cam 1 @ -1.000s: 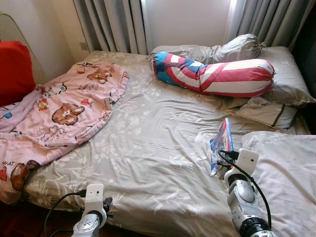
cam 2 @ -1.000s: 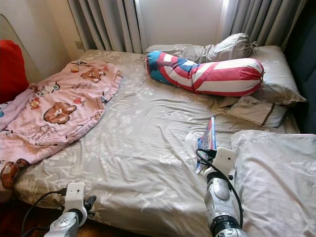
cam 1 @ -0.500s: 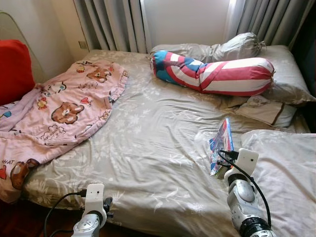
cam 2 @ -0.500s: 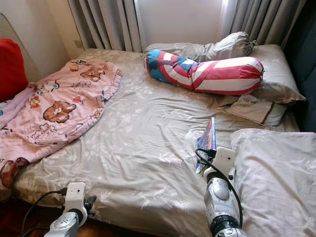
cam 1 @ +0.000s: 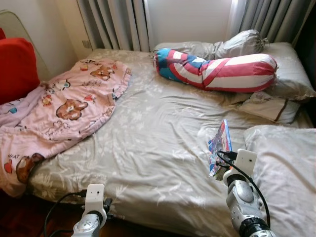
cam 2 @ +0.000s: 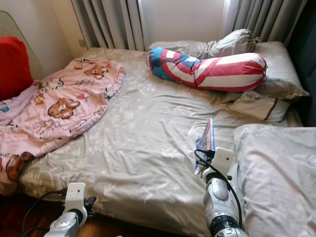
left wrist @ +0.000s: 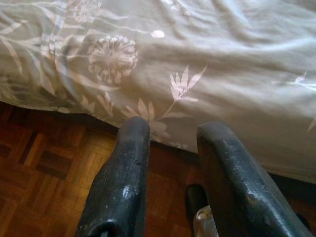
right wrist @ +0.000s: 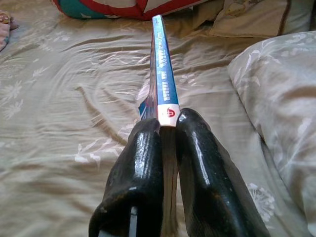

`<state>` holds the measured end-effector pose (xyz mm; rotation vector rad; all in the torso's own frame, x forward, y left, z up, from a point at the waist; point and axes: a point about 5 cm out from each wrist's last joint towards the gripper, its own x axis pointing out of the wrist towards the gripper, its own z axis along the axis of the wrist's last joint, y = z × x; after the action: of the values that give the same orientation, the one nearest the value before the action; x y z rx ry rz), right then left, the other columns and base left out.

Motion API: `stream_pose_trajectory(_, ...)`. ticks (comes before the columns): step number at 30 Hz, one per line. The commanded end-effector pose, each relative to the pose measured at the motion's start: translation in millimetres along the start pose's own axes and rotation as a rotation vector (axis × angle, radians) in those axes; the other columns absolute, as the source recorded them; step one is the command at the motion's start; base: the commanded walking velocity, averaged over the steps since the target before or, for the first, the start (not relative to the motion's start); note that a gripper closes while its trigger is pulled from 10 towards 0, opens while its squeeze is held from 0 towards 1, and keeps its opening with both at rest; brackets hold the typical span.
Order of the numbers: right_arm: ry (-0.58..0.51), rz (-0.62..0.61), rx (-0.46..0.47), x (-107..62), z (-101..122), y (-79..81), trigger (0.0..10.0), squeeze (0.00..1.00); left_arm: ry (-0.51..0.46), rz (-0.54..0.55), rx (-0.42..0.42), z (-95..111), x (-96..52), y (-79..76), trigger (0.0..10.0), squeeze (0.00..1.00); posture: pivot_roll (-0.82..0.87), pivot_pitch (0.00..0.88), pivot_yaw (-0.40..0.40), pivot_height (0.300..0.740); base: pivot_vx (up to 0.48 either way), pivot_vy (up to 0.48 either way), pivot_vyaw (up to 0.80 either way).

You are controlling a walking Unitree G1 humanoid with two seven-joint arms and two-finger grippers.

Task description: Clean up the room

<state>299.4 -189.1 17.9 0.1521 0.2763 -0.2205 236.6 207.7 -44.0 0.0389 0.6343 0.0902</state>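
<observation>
Gripping a thin book [right wrist: 160,74] by its lower end, the right gripper [right wrist: 167,129] has its two black fingers [right wrist: 143,163] pinched on either side of the spine, holding the book on edge above the bed [cam 1: 148,143], just beside a grey pillow [cam 1: 284,163] at the bed's right side. The left gripper [left wrist: 170,143] hangs low at the near edge of the mattress, over a wooden parquet floor [left wrist: 34,168], its fingers spread apart with nothing between them. A pink blanket [cam 1: 64,108] printed with bears lies rumpled across the bed's left side, next to a red cushion [cam 1: 17,66]. A red, white and blue striped bolster [cam 1: 217,71] rests against more pillows [cam 1: 291,69] at the head, before grey curtains [cam 1: 118,22].
</observation>
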Motion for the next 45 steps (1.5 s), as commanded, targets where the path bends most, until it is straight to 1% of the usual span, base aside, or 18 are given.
stream_pose_trajectory(1, -0.047, 0.018, 0.003, 3.2, 10.3, 5.5, 10.0, 0.0, 0.028, 0.01, 0.0, -5.7, -1.8, 4.4, 10.0, 0.0, -0.02, 0.021, 0.035, 0.666, 0.0, 0.0, 0.0)
stream_pose_trajectory(7, -0.038, 0.027, -0.001, 3.0, 8.8, 6.6, 10.0, 0.0, 0.029, 0.012, 0.0, -6.2, -1.9, 4.4, 10.0, 0.0, -0.01, 0.021, 0.033, 0.666, 0.0, 0.0, 0.0)
stream_pose_trajectory(10, 0.002, 0.026, -0.012, 4.0, 5.7, 6.8, 10.0, 0.0, 0.03, 0.012, 0.0, -6.3, -1.9, 4.5, 10.0, 0.0, -0.02, 0.02, 0.032, 0.666, 0.0, 0.0, 0.0)
stream_pose_trajectory(11, 0.003, 0.032, -0.01, 4.0, 5.5, 7.9, 10.0, 0.0, 0.031, 0.011, 0.0, -6.5, -2.0, 4.4, 10.0, 0.0, -0.02, 0.02, 0.032, 0.656, 0.0, 0.0, 0.0)
stream_pose_trajectory(15, -0.015, 0.045, -0.011, 3.4, 6.5, 9.8, 10.0, 0.0, 0.032, 0.011, 0.0, -6.6, -2.0, 4.4, 10.0, 0.0, -0.02, 0.02, 0.032, 0.636, 0.0, 0.0, 0.0)
stream_pose_trajectory(18, -0.032, 0.044, 0.0, 2.7, 7.6, 9.9, 10.0, 0.0, 0.032, 0.011, -0.002, -6.6, -2.0, 4.4, 10.0, 0.0, -0.02, 0.02, 0.032, 0.636, 0.0, 0.0, 0.0)
stream_pose_trajectory(31, -0.024, 0.06, -0.004, 1.9, 5.8, 11.5, 10.0, 0.0, 0.02, 0.004, -0.007, -5.4, -1.9, 3.6, 10.0, 0.0, -0.01, 0.02, 0.033, 0.636, 0.0, 0.0, 0.0)
stream_pose_trajectory(45, -0.048, 0.082, -0.04, 1.6, 8.3, 14.4, 10.0, 0.0, 0.032, -0.004, 0.002, -7.2, -2.2, 2.8, 10.0, 0.0, -0.01, 0.022, 0.034, 0.636, 0.0, 0.0, 0.0)
